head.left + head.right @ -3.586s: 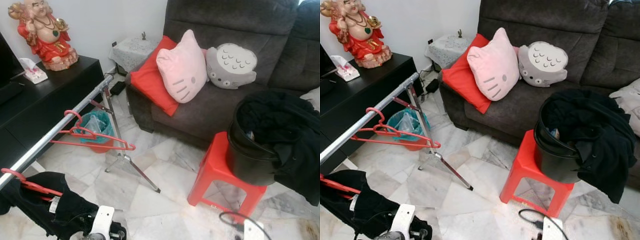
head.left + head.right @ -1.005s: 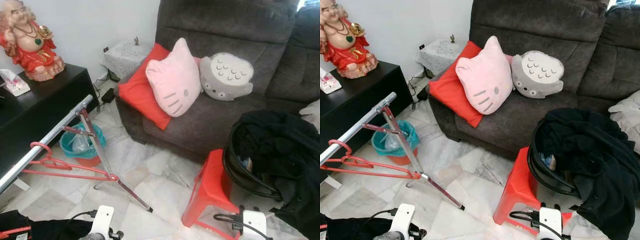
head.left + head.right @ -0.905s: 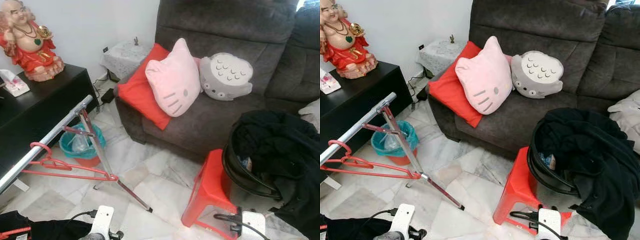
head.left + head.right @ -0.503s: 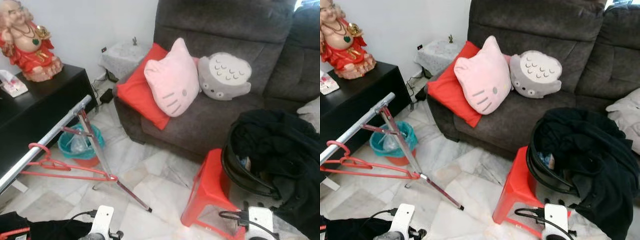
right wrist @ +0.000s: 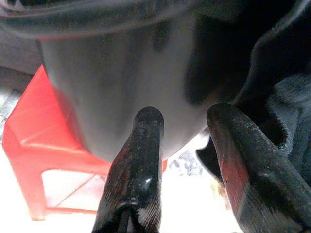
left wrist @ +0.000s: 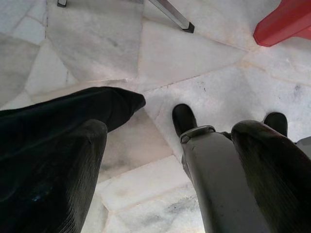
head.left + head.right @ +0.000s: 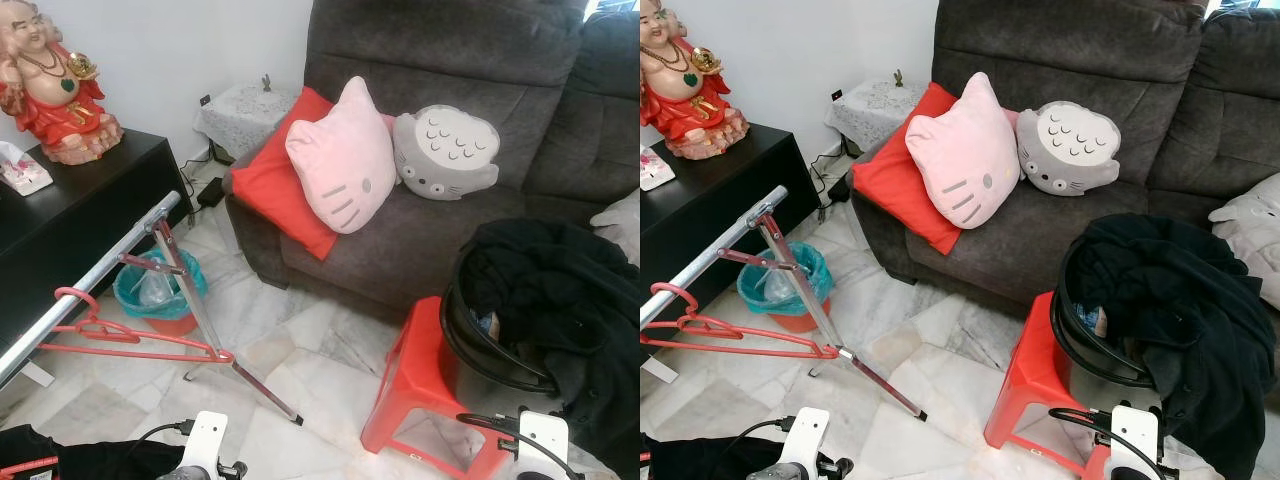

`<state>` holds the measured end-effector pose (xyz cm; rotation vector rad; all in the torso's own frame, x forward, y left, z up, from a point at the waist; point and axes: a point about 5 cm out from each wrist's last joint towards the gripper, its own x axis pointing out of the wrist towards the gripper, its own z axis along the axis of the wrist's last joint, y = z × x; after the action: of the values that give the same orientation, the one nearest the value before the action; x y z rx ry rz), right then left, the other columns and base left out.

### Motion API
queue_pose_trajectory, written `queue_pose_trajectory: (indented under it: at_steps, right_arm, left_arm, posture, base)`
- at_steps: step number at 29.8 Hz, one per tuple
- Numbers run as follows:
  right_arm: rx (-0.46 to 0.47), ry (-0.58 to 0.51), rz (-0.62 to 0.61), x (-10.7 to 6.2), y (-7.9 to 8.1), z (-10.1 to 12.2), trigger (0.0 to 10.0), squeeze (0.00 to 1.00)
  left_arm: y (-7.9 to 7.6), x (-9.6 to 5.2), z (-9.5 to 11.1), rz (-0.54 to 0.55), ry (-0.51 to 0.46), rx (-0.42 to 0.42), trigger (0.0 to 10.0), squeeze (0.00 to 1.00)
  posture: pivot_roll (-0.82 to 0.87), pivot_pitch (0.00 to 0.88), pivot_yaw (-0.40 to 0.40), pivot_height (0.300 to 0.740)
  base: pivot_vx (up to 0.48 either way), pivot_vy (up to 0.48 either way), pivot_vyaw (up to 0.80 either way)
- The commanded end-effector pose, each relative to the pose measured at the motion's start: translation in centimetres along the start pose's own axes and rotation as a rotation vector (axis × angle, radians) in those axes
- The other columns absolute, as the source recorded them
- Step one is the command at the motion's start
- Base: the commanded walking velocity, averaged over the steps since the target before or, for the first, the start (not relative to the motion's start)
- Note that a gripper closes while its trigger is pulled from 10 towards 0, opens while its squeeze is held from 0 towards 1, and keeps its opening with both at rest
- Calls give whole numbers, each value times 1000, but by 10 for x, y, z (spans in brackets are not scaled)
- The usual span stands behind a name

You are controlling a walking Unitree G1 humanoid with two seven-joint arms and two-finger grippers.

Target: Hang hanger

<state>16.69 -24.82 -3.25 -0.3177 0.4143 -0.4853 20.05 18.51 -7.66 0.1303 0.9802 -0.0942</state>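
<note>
Left eye view: a red plastic hanger point(image 7: 120, 335) hangs on the silver metal rail point(image 7: 90, 285), well left of the black bucket point(image 7: 500, 350) of dark clothes on its red plastic stool point(image 7: 415, 400). I judge the robot is fetching the next garment.

Left wrist view: left gripper point(image 6: 146, 160) fingers spread wide, empty, over marble floor point(image 6: 194, 58).

Right wrist view: right gripper point(image 5: 187, 160) fingers narrowly parted, empty, just before the bucket; next it must reach up over the rim.

Red hanger point(image 7: 120, 338), silver rail point(image 7: 90, 285), black bucket point(image 7: 490, 365) and clothes point(image 7: 560, 300), red stool point(image 7: 415, 400), pink cat pillow point(image 7: 340, 160), grey owl pillow point(image 7: 445, 155), white-grey marble floor point(image 7: 290, 350).
</note>
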Motion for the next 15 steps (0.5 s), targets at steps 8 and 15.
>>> queue_pose_trajectory:
  at_steps: [8, 15]
  right_arm:
    - [-18, -9, 214, -8, 22, -1, 10000, 0]
    - [-50, -89, 257, -13, 14, 0, 10000, 310]
  left_arm:
    - [2, 0, -1, 12, 10, 8, 10000, 0]
    - [2, 0, -2, 12, 10, 9, 10000, 0]
  posture:
    - [-21, 0, 28, 740]
    - [-25, 0, 27, 740]
  base:
    - [0, 0, 0]
    - [0, 0, 0]
